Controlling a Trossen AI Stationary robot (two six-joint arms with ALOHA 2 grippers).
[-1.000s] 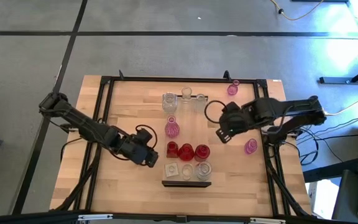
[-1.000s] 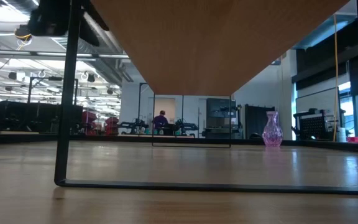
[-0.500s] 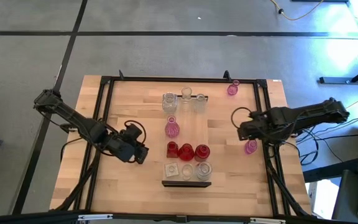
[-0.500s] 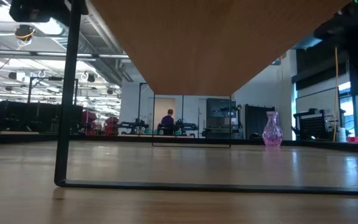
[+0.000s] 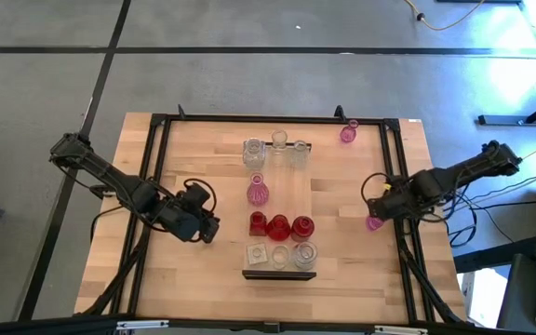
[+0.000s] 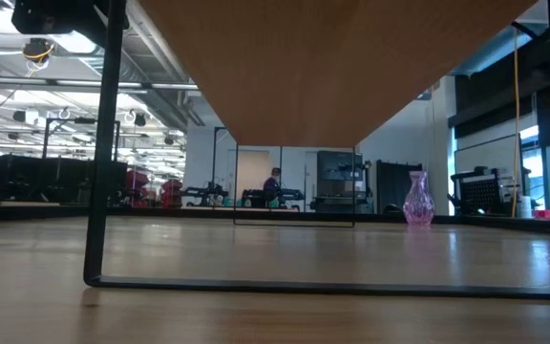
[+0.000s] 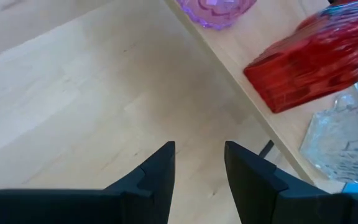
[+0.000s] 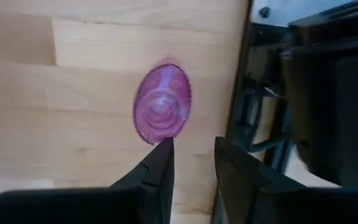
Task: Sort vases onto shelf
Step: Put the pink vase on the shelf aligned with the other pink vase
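**Two pink vases off the shelf, one just ahead of the right gripper**

One pink vase [image 5: 374, 222] stands on the bare tabletop [image 5: 203, 158] near its right edge, just beside the black frame rail [image 5: 400, 186]. The right gripper [image 5: 380, 206] hovers directly above it; in the right wrist view the vase [image 8: 161, 111] is seen from above, just beyond the fingertips [image 8: 165, 149], untouched, with the fingers standing a little apart and nothing between them. The right arm reaches in from the right side, stretched low across the frame rail.

The left gripper [image 5: 207, 226] sits over the tabletop just left of the shelf [image 5: 279, 207], its arm coming diagonally from the left edge. Its fingers [image 7: 160, 163] are slightly parted and empty, pointing toward the shelf's edge.

On the shelf, three clear vases [image 5: 254, 152] line the far end, a pink bulbous vase [image 5: 258, 193] stands in the middle, three deep red vases [image 5: 279, 226] form a row nearer, and three clear squat vases [image 5: 280, 256] fill the near end. A second loose pink vase [image 5: 348, 133] stands at the table's far edge, well apart from both grippers.

The low view shows one pink vase [image 6: 417, 199] upright on the tabletop and a person [image 6: 273, 183] far off in the room.
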